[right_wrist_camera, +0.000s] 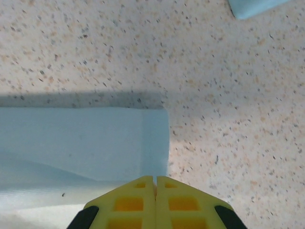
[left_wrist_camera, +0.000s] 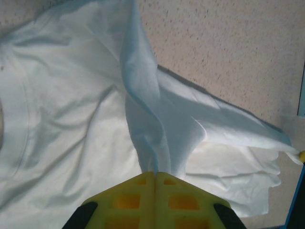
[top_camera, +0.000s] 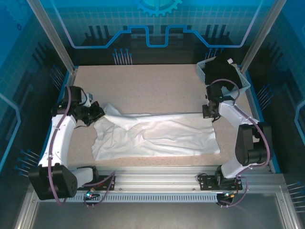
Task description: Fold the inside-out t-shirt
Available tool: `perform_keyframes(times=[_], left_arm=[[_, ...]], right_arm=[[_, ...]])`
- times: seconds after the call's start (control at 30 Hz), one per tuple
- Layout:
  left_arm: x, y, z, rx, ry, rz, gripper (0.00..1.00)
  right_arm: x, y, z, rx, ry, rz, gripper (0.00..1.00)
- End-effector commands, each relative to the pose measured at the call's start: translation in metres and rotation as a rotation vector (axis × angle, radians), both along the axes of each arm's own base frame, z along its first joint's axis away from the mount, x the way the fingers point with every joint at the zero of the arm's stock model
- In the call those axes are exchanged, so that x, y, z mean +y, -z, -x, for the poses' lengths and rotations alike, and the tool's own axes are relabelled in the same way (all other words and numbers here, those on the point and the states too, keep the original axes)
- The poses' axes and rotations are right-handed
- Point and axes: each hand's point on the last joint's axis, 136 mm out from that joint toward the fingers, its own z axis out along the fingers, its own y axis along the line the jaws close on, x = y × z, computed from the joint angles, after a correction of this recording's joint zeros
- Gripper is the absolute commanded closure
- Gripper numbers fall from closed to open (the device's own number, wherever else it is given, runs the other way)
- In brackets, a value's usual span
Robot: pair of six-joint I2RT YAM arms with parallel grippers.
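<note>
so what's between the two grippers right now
The white t-shirt: its upper edge stretches from left gripper to right gripper, both shut on it, in the top view.

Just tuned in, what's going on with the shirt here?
Both arms hold the white t-shirt. The left claw is shut on bunched fabric at one end, the right claw on an edge at the other. The top edge is pulled taut between them; the rest lies rumpled on the table, not yet folded.
</note>
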Motion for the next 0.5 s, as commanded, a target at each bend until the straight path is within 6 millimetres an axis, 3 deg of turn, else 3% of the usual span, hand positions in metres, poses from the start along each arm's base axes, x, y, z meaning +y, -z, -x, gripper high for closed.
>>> perform_keyframes(times=[0.0, 0.47], left_arm=[[-0.005, -0.001, 0.021, 0.018, 0.018, 0.032, 1.0], [-0.01, 0.017, 0.064, 0.058, -0.01, 0.055, 1.0]], right_arm=[[-0.005, -0.006, 0.019, 0.022, 0.02, 0.037, 1.0], [-0.004, -0.002, 0.058, 0.068, 0.115, -0.003, 0.97]])
